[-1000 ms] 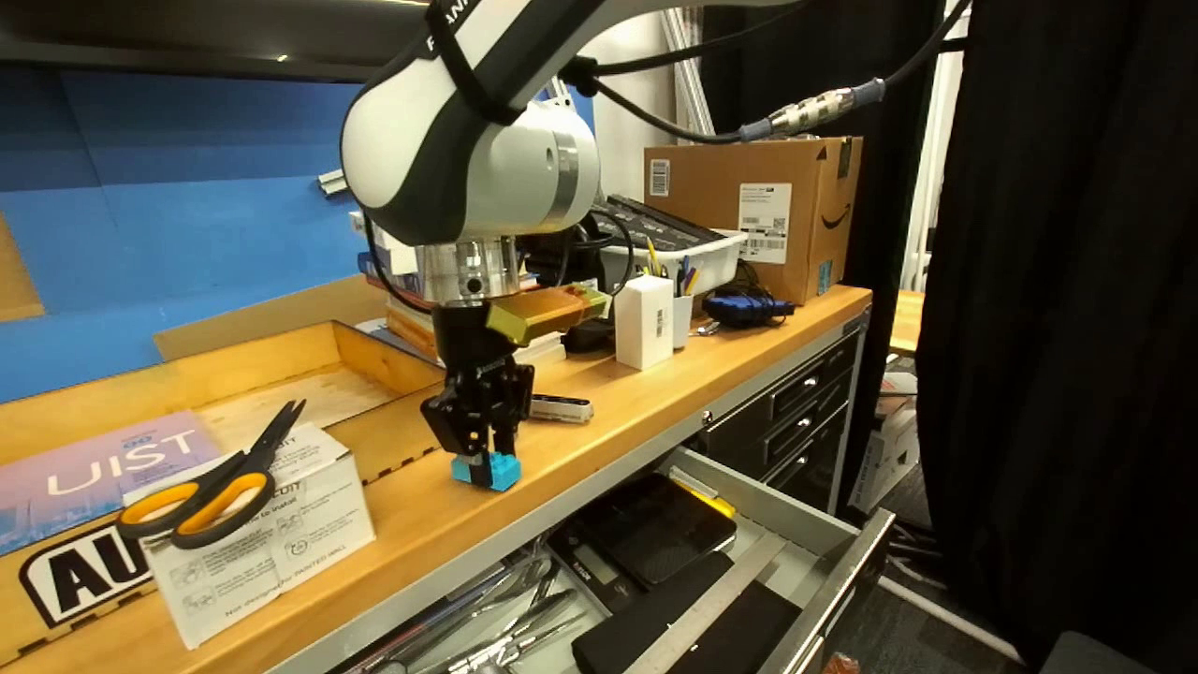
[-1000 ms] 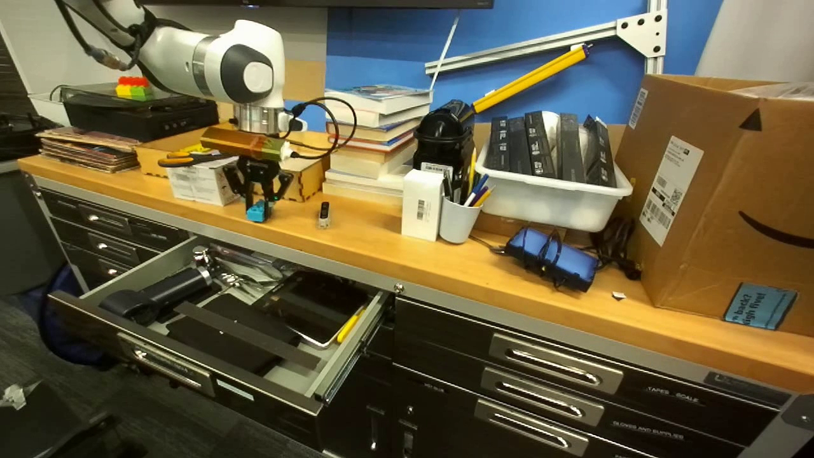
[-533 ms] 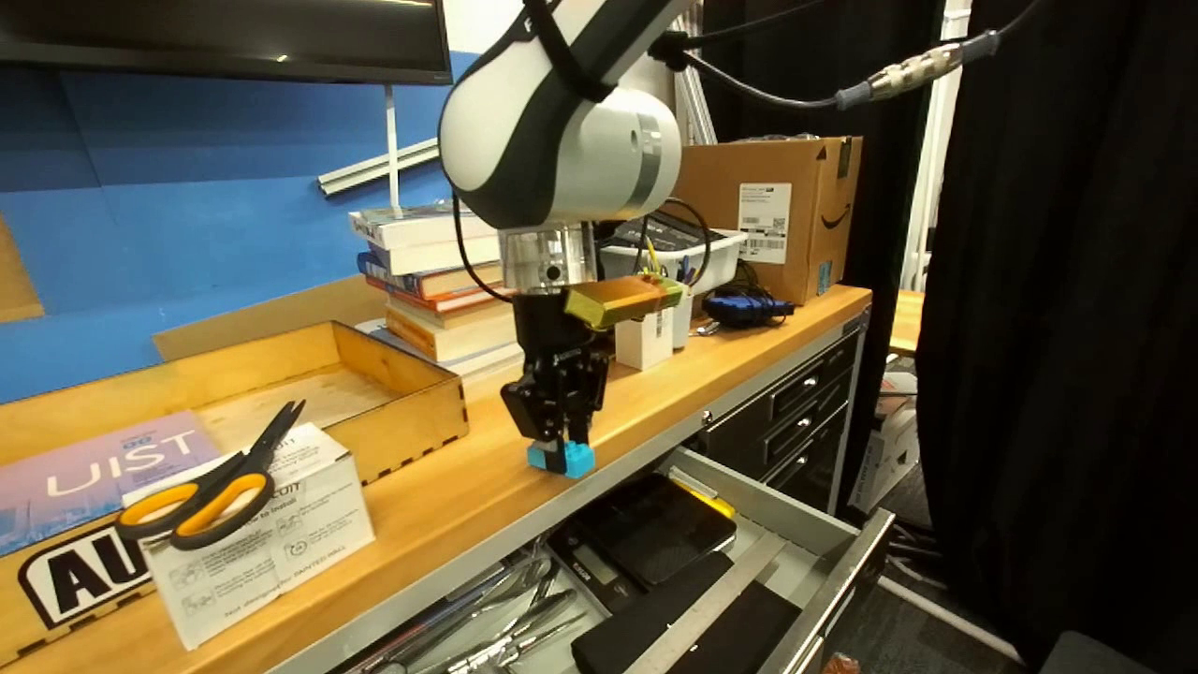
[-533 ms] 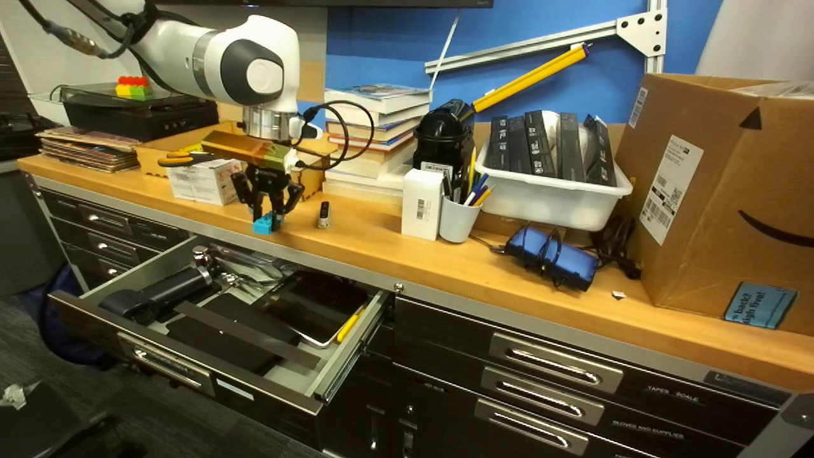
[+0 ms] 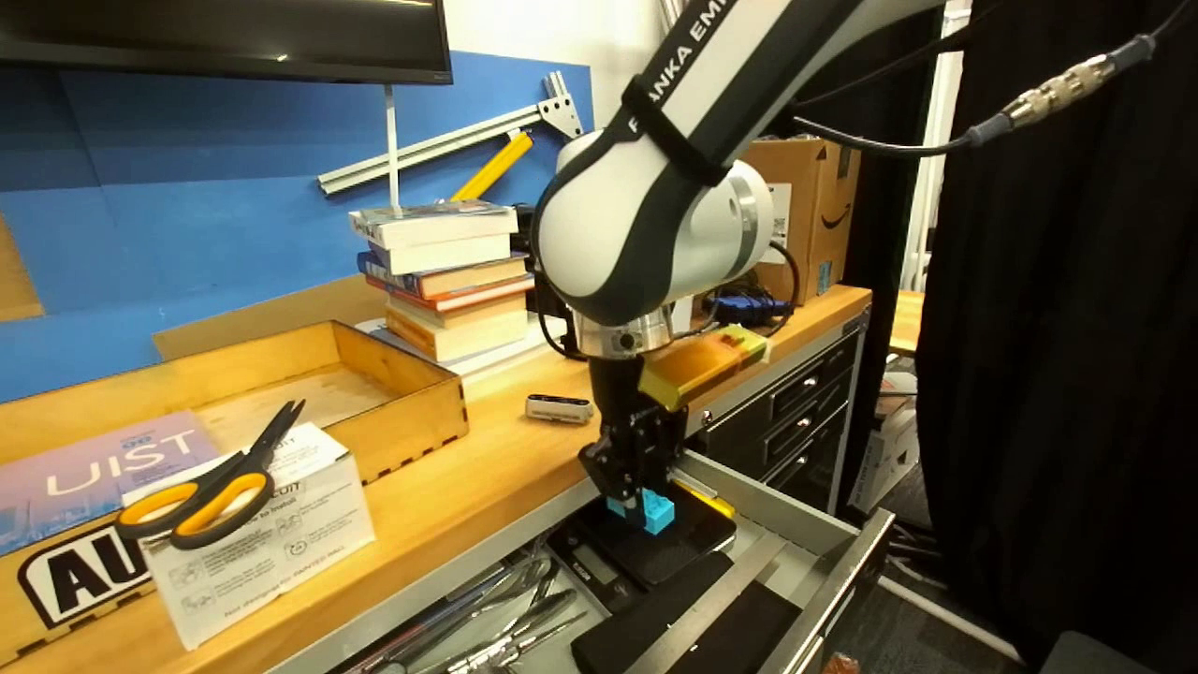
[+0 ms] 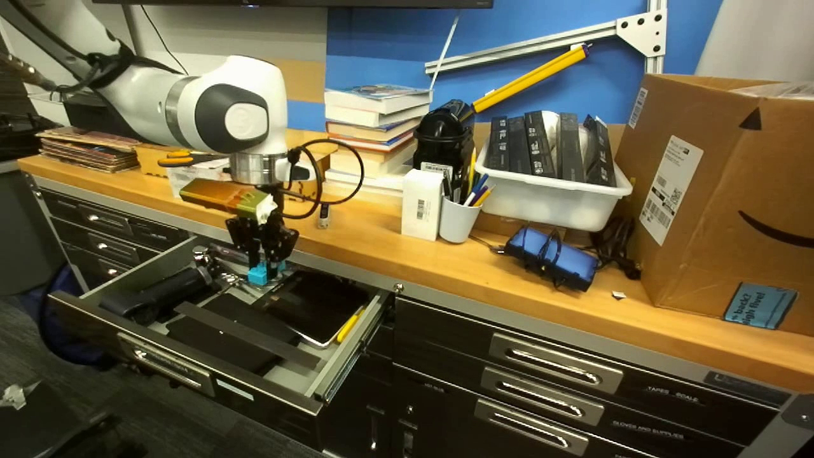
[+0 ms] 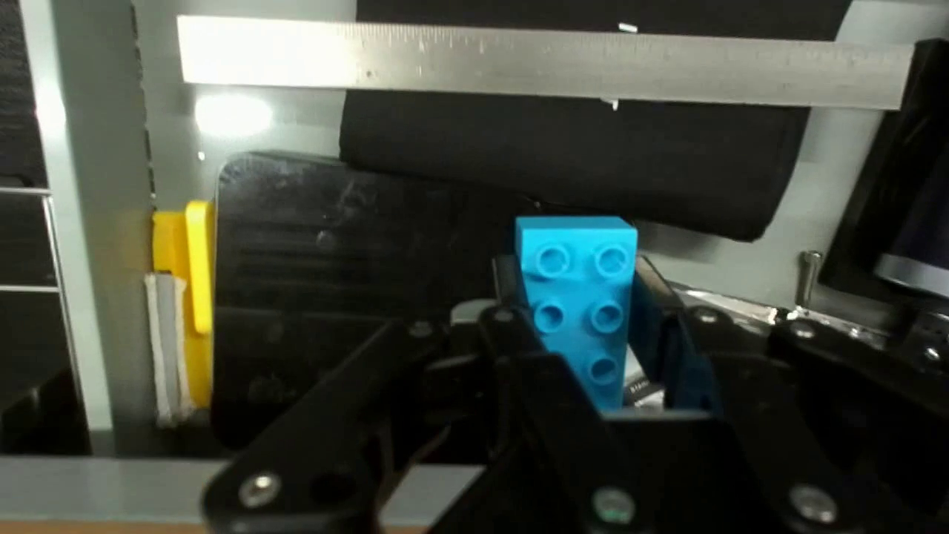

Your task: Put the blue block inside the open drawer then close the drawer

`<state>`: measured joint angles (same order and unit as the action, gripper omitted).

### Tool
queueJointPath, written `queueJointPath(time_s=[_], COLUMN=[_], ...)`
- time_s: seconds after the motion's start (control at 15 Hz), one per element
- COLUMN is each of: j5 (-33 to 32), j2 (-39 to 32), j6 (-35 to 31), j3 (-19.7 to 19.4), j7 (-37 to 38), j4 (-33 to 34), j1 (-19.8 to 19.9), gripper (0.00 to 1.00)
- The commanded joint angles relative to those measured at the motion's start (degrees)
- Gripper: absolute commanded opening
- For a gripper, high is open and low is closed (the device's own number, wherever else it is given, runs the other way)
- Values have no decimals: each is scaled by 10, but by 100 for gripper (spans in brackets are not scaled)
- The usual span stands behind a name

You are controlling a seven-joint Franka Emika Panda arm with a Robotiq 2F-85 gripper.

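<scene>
The blue block (image 5: 659, 513) is light blue with round studs and shows in both exterior views (image 6: 258, 275) and the wrist view (image 7: 578, 297). My gripper (image 7: 577, 285) is shut on it, one finger on each side. It points down over the back part of the open drawer (image 5: 781, 501), near the worktop's front edge. In the wrist view the block hangs over the edge of a black flat device (image 7: 319, 297) in the drawer. How far it is above the contents is hard to tell. The drawer front (image 6: 191, 353) is pulled well out.
The drawer holds a metal ruler (image 7: 519, 63), a black pouch (image 7: 563, 141), metal tools (image 5: 510, 622), a dark cylindrical tool (image 6: 168, 292) and a yellow item (image 6: 350, 326). On the worktop stand a white box (image 5: 281, 534) with scissors (image 5: 220, 496) and a small device (image 5: 559, 408).
My gripper has carried the blue block from just above the worktop, out past its front edge and down over the drawer. The drawer has not moved.
</scene>
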<state>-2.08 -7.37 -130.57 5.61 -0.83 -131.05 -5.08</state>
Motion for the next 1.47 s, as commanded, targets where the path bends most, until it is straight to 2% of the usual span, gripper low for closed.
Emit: queueJointPath(time_s=[0.0, 0.07, 0.13, 0.27, 0.53, 1.0, 1.13, 1.4], j5=[-17, -21, -19, -14, -2, -13, -24, -86], j2=[35, 36, 36, 44, 99, 206, 204, 174], j6=[-43, -52, -57, -58, -7, 58, 42, 6], j3=[-8, -8, -7, -7, -9, -43, -44, -37], j7=[45, 51, 54, 54, 23, 20, 41, 102], j4=[-61, -68, -74, -83, -112, -219, -248, -277], j1=[-3, -4, -5, -3, 4, 34, 42, 57], gripper=[16, 23, 61, 68, 99, 100, 100, 100])
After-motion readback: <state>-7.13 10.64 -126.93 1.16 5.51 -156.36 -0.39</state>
